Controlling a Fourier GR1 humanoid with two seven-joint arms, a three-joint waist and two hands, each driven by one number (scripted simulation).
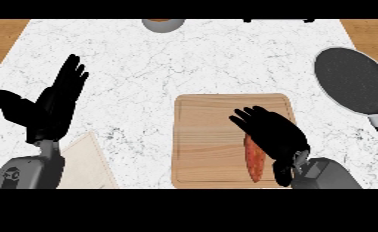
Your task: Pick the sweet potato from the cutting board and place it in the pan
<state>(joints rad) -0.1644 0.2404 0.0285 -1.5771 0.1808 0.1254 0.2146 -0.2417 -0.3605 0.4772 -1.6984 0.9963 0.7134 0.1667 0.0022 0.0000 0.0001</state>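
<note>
Closing on the sweet potato (253, 162) is the step in hand, and it looks barely begun. The right hand (272, 135) lies over the board's (210, 141) right side, its fingers stretched nearly straight, pointing far-left past the potato's far end, though I cannot tell whether they touch it or are clamped on it. To do this well, the fingers and thumb should straddle the potato across its narrow width, near its middle, so it will not pivot when lifted; then it must travel far and right to the pan (351, 80), which sits well apart at the right edge. The potato is a long, slim, reddish-orange piece lying lengthwise near the board's near-right corner, partly hidden by the hand. The left hand (52, 103) rests open at the left, fingers up.
</note>
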